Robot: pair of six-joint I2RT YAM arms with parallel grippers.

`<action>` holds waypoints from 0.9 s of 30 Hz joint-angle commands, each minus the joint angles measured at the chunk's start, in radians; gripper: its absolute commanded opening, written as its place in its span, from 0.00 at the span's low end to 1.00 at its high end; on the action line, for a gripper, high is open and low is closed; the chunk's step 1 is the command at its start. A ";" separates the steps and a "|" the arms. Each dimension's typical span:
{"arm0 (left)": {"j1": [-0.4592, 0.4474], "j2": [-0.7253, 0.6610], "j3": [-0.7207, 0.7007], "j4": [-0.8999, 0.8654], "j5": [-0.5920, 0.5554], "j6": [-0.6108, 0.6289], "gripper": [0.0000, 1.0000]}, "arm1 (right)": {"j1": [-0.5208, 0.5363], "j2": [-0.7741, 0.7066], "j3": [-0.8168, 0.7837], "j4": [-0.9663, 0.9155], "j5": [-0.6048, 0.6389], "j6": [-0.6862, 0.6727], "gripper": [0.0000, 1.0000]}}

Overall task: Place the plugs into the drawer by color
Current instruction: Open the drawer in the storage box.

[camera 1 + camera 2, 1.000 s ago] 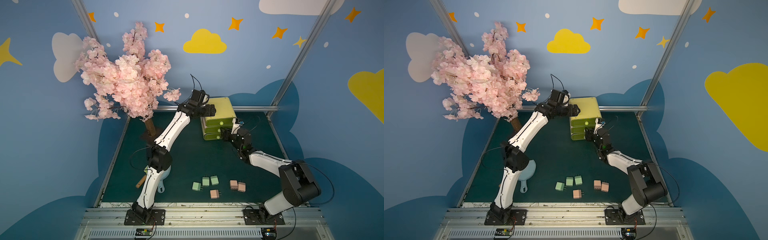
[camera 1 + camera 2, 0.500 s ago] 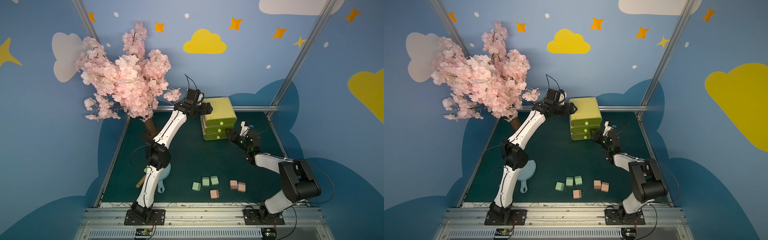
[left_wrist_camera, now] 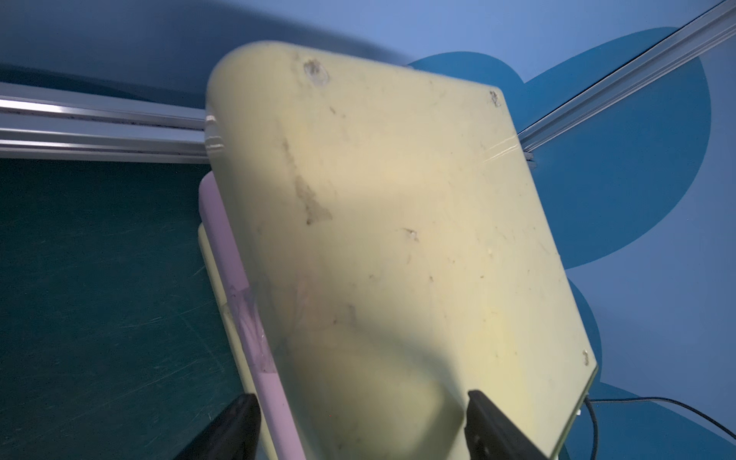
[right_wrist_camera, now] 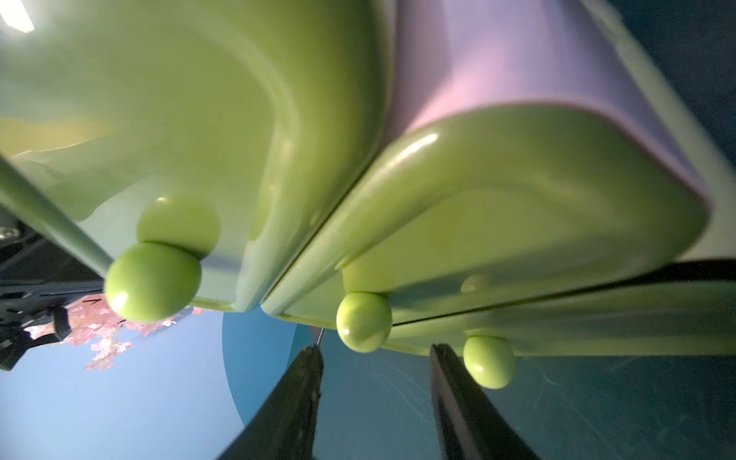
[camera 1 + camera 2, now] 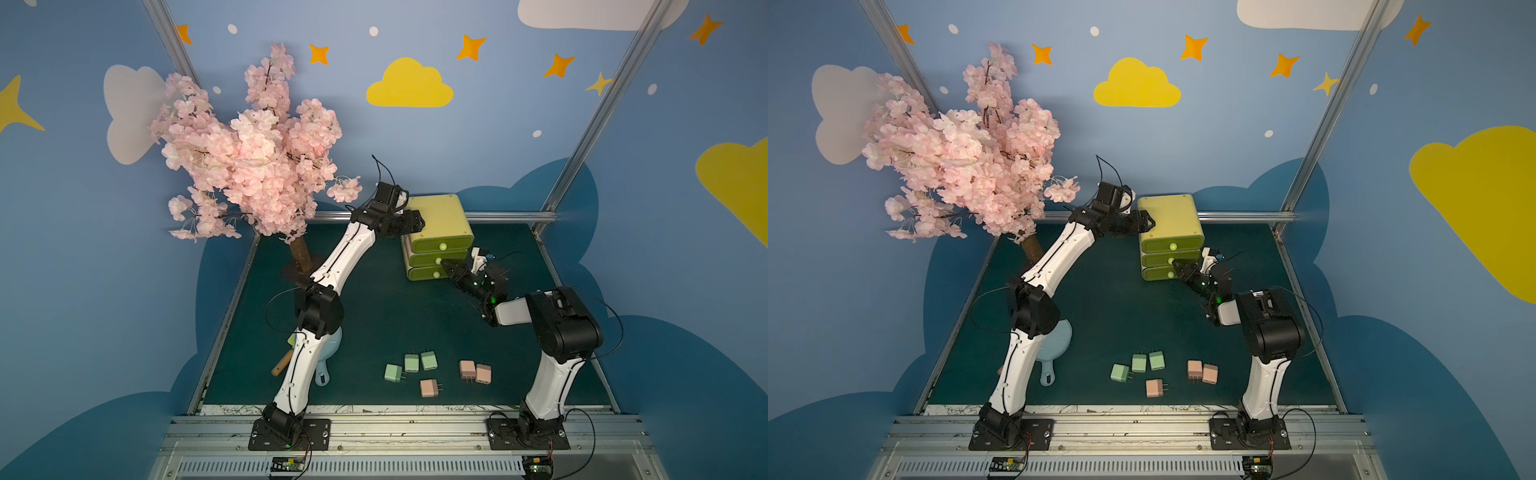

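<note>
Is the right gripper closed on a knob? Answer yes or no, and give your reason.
No: in the right wrist view the right gripper stands open, with a gap showing on each side of the middle knob.

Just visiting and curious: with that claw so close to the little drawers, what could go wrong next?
The right gripper is open just short of the middle knob; one finger sits beside the bottom knob, so it might snag that instead. A pull could drag the whole drawer unit unless the left gripper at its top corner steadies it.
</note>
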 commanded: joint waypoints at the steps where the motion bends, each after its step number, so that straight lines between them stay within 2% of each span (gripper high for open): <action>1: 0.004 0.009 0.012 -0.004 0.014 -0.004 0.81 | -0.002 0.015 0.043 0.081 -0.015 0.030 0.48; 7: 0.003 0.019 0.010 -0.003 0.015 -0.020 0.77 | 0.003 0.050 0.065 0.094 -0.009 0.058 0.48; 21: 0.001 0.008 0.000 -0.008 0.032 -0.023 0.77 | 0.026 0.114 0.099 0.112 0.000 0.101 0.45; 27: 0.000 0.000 -0.019 0.001 0.028 -0.022 0.77 | 0.022 0.125 0.115 0.121 -0.004 0.116 0.40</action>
